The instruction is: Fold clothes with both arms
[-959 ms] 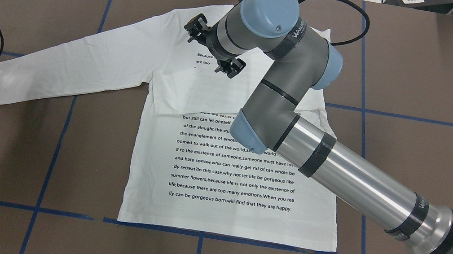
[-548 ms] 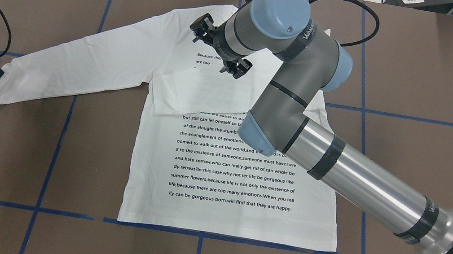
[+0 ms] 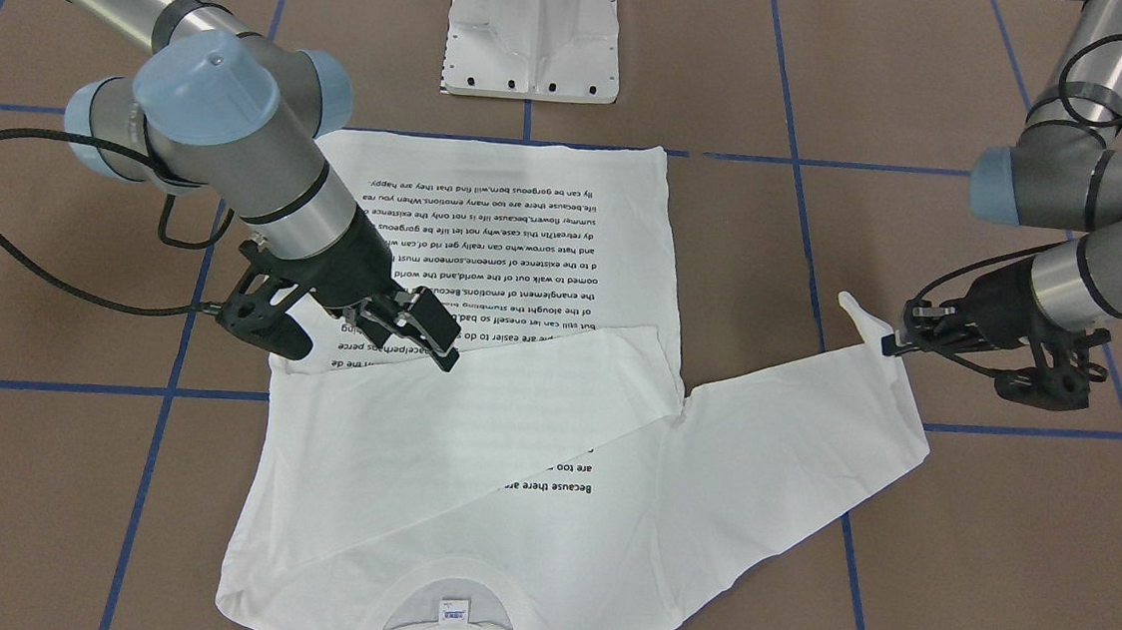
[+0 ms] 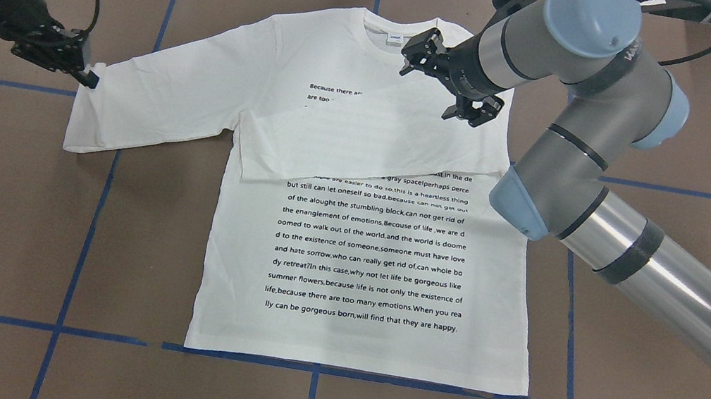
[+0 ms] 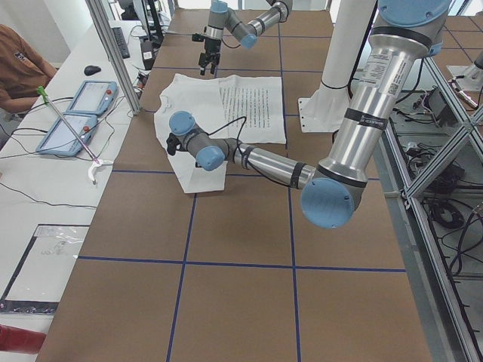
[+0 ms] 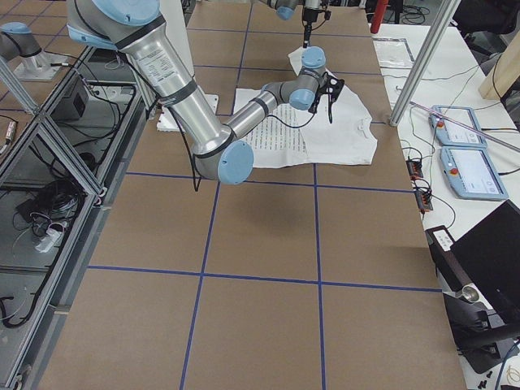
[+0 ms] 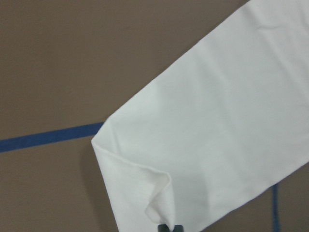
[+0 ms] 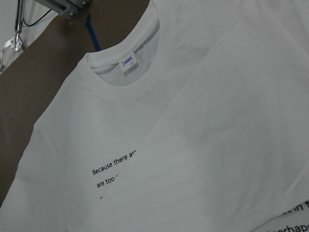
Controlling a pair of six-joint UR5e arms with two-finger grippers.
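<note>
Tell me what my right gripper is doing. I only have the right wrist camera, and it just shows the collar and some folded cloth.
Observer: The right gripper is open with nothing in it, over the upper chest of the T-shirt, beside the collar.
Operator: And the other arm?
Observer: The left gripper is shut on the cuff corner of the outstretched sleeve, which reaches out to the side of the body.
Operator: Is the bottom half folded?
Observer: No, the hem lies flat and unfolded, text side up.
</note>
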